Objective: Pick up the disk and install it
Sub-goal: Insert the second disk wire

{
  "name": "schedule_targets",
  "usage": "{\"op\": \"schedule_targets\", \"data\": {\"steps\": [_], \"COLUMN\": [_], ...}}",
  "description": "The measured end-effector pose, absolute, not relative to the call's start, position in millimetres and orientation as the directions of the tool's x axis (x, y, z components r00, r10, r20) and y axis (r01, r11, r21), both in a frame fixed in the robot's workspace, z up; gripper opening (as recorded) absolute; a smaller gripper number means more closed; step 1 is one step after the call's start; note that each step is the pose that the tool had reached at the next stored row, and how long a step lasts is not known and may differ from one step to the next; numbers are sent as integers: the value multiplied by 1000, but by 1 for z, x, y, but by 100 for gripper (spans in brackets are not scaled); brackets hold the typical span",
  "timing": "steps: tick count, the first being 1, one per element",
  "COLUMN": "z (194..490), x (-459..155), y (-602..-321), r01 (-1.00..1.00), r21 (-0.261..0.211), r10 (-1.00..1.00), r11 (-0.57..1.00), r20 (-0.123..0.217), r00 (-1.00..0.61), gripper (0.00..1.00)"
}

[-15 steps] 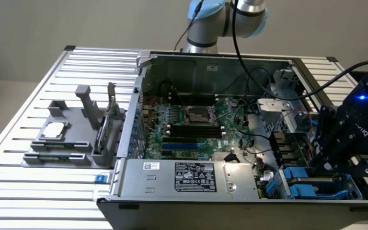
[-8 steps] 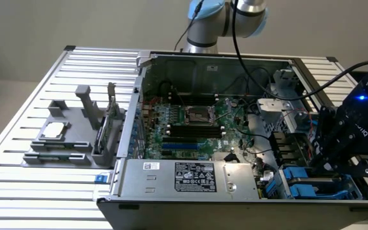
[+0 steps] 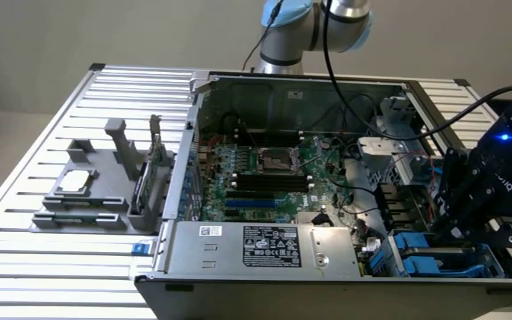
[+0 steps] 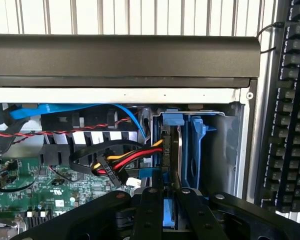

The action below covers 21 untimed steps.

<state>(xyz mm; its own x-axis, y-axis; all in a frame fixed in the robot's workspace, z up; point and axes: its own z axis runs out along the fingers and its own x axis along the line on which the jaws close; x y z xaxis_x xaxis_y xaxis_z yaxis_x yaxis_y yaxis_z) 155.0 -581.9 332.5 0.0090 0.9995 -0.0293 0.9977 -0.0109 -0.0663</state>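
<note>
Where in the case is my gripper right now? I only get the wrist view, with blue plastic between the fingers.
Observer: The gripper, slightly open, is down in the corner of the computer case at the exterior view's right, over the blue drive bays.
Operator: What is on the table outside the case?
Observer: A grey fixture at the exterior view's left holds a small silver chip and an upright card.
Operator: What sits beside the bays?
Observer: The power supply, along the near wall, on the bays' side toward the exterior view's left.
</note>
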Motion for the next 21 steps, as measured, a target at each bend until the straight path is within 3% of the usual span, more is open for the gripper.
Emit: {"op": "schedule_targets", "data": {"steps": [4,5,7,8,19,20,21], "z": [332,334,337,340,367,369,371], "x": [155,155,155,155,139,137,135], "y": [-582,-582,-582,-582,-583,-583,-583], "r01": [998,998,998,998,998,998,998], "r21": [-66,-66,-66,-66,-67,-67,-67], "r10": [1000,1000,1000,1000,1000,1000,1000], "r11": [-11,-12,-12,-13,-12,-12,-12], "r20": [-24,-25,-23,-23,-11,-9,-8], "r00": [10,10,11,11,11,12,12], "gripper": [24,30,30,37,37,28,28]}}
